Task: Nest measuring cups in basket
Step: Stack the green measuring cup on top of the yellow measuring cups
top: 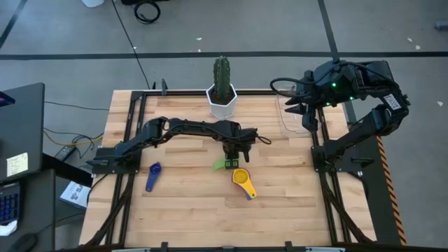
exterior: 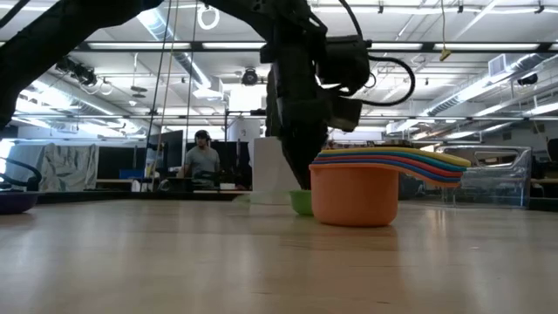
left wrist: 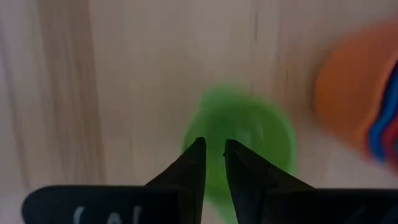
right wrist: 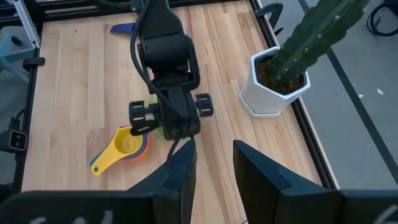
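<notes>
We see the green cup (left wrist: 239, 140) under the left gripper (left wrist: 214, 152), fingers slightly apart (cup round, lying on counter (top: 189, 203)).

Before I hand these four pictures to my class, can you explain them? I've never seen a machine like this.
It is a robot with two dark arms at a wooden table. One picture looks down from above, one looks level across the table, and two come from cameras on the arms' wrists. The left gripper hangs right over a green cup, beside a stack of cups. A lone blue cup lies apart. The right gripper waits open and empty over a clear basket, near a potted cactus.
</notes>
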